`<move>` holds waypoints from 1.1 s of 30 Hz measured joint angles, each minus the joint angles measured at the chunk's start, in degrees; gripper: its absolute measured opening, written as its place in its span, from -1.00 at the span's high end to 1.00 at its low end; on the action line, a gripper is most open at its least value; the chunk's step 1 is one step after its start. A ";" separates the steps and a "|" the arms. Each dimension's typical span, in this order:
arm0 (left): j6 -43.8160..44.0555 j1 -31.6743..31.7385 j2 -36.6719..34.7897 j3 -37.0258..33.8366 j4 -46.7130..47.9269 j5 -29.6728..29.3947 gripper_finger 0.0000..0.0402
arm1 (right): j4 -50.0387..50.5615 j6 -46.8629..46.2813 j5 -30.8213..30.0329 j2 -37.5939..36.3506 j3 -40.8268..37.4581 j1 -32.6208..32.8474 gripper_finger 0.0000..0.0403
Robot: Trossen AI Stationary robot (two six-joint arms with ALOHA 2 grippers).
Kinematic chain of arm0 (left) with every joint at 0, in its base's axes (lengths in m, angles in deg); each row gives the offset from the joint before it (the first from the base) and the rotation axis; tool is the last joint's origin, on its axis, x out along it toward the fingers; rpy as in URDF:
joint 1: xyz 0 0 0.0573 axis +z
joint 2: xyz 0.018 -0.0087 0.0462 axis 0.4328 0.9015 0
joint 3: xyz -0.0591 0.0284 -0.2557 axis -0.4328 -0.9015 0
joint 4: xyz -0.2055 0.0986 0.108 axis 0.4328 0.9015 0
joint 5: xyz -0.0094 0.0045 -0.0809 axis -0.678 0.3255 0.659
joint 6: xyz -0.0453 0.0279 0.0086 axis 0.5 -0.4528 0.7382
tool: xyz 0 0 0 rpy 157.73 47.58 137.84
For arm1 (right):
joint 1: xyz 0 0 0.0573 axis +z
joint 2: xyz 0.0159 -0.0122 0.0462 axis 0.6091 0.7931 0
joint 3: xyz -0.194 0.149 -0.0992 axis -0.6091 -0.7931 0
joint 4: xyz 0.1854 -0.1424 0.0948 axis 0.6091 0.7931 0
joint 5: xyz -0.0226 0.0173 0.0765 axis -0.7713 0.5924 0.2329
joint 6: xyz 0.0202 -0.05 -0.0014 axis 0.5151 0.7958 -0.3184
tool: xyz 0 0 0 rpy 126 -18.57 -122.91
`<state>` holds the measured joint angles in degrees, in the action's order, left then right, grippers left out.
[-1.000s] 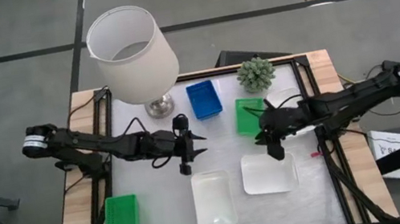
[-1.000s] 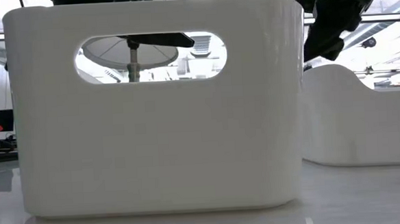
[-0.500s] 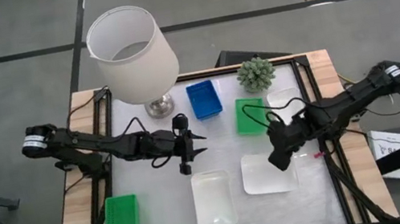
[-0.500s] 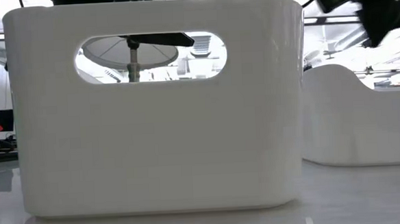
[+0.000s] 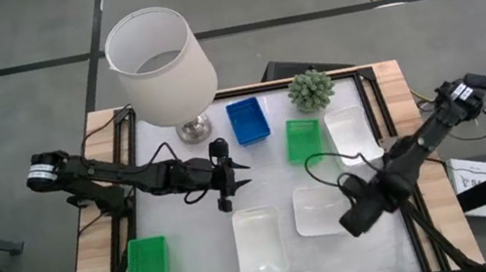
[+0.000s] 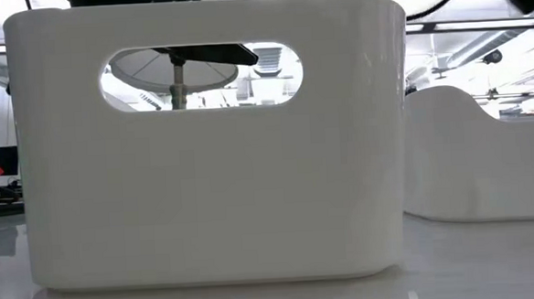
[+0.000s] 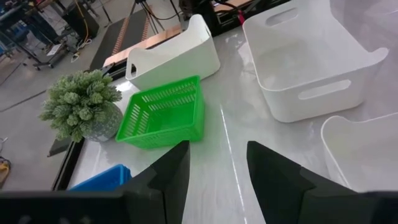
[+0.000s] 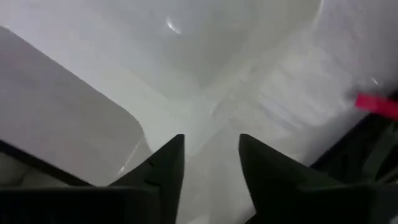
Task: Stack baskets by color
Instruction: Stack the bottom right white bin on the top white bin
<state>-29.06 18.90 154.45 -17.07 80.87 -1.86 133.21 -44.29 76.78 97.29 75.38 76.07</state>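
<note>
My right hand at lower right, white basket just beside.
Fingers spread, holding nothing. Basket lies toward frame left of hand, near its corner. My left hand, also spread, waits mid-counter, farther off.

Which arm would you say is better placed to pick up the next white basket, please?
Probably right: its open pincer hovers at the white basket, while the left pincer waits mid-table.
</note>
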 joint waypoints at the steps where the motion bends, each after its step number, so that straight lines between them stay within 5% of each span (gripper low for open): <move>1: -0.63 0.00 0.00 0.00 -0.03 -0.13 0.28 | 0.06 -2.17 0.05 0.60 0.00 1.11 0.22; 12: -2.82 0.39 0.00 -0.02 -0.28 -5.98 0.28 | 2.30 -10.65 -0.27 1.16 0.36 2.70 -0.16; 33: -2.78 0.39 0.00 -2.05 -2.10 -6.02 0.28 | 1.59 -11.11 -11.94 11.77 -0.22 0.90 0.07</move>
<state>-31.83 19.30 154.45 -19.12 78.77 -7.88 134.79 -55.40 64.84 109.06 75.16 76.97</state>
